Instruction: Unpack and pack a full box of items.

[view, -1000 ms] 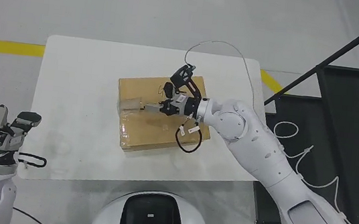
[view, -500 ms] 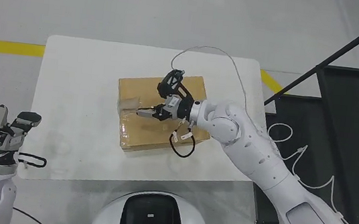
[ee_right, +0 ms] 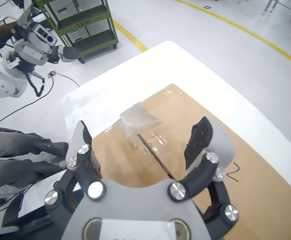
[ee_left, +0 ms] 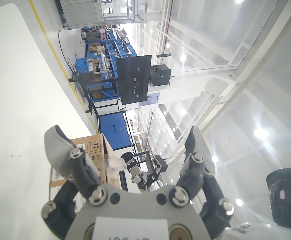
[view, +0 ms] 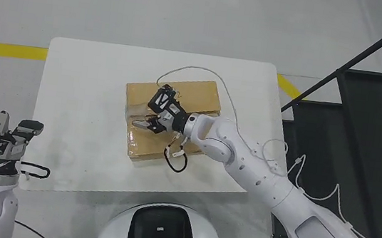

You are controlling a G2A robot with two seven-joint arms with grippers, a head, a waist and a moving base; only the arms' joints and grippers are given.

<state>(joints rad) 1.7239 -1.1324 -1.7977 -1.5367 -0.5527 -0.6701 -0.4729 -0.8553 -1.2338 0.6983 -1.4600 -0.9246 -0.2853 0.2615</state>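
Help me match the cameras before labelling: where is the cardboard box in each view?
Top view: the cardboard box sits mid-table, under the right arm.
Left wrist view: seen side-on, just beyond one finger.
Right wrist view: its brown top lies below the open right hand.
Shared landmark: the crumpled clear tape lifted at the box's end.

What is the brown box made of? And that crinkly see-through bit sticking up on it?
The box looks like brown cardboard: matt and flat, with a seam between its flaps. The crinkly bit is probably clear plastic tape: see-through, wrinkled and a little shiny.
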